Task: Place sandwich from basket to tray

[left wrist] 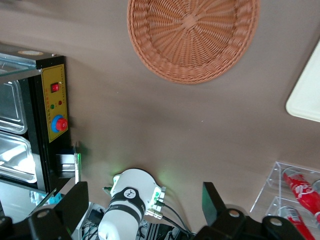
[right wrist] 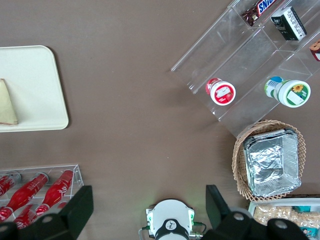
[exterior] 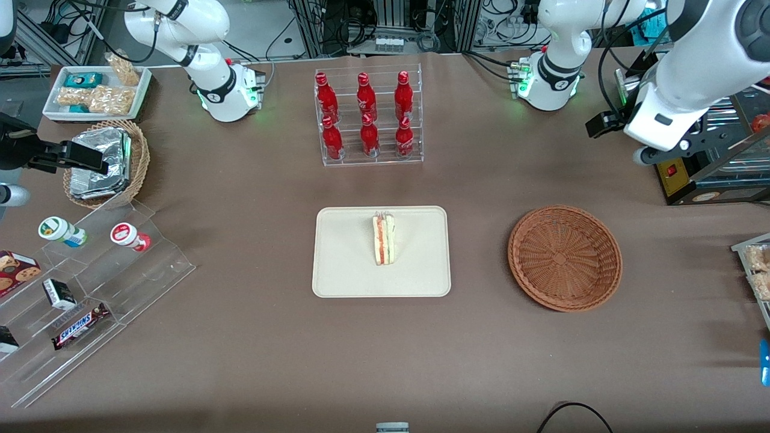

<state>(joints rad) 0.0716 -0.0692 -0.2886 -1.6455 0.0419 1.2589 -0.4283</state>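
While gripper [left wrist: 142,205] gapes, sandwich [exterior: 383,239] on tray [exterior: 343,264]

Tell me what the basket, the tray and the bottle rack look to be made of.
The basket: reddish-brown woven wicker or a rattan look-alike, with strands radiating from its centre. The tray: matte cream, smooth, perhaps moulded fibre or plastic. The bottle rack: clear acrylic, judging by its see-through tiers. The sandwich lies on the tray. The left gripper hangs with open jaws above the table, nearer the working arm's base than the basket.
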